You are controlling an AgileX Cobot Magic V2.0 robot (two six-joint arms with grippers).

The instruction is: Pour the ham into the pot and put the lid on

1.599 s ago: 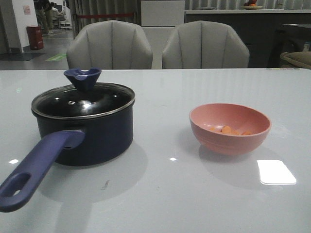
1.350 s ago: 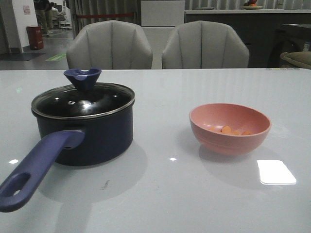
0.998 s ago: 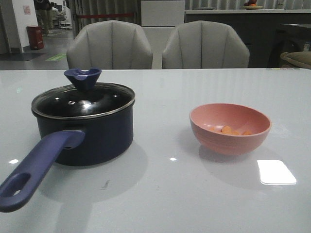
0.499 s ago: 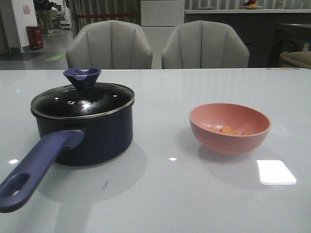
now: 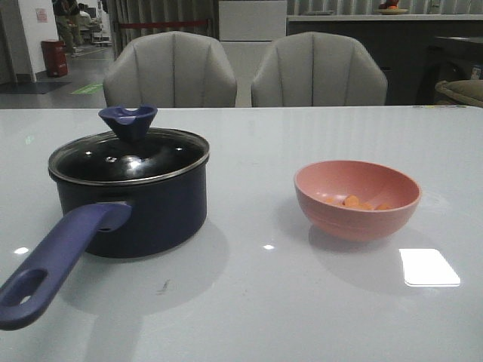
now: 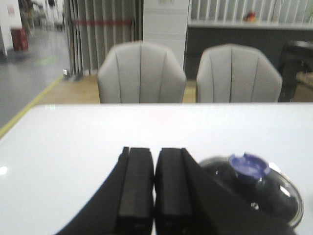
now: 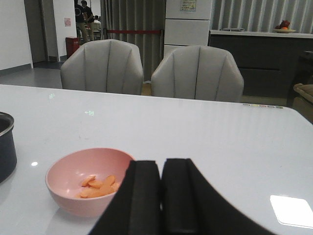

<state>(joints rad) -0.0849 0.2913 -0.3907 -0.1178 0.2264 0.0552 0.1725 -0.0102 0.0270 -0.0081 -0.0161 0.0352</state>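
Note:
The dark navy pot [image 5: 143, 207] stands on the left of the white table, its purple-blue handle [image 5: 53, 260] pointing toward the front left corner. The glass lid [image 5: 128, 157] with a dark blue knob [image 5: 127, 122] sits on it. Small orange ham pieces [image 5: 357, 203] lie in a pink bowl [image 5: 356, 199] on the right. Neither gripper shows in the front view. My left gripper [image 6: 154, 152] is shut and empty, held short of the lid [image 6: 264, 188]. Shut with nothing in it, my right gripper [image 7: 161, 164] hangs just beside the bowl [image 7: 83, 181] and its ham [image 7: 98, 186].
Two grey chairs [image 5: 170, 69] [image 5: 318, 69] stand behind the table's far edge. A bright patch of reflected light [image 5: 429, 267] lies on the tabletop right of the bowl. The pot's rim [image 7: 6, 144] shows at the edge of the right wrist view.

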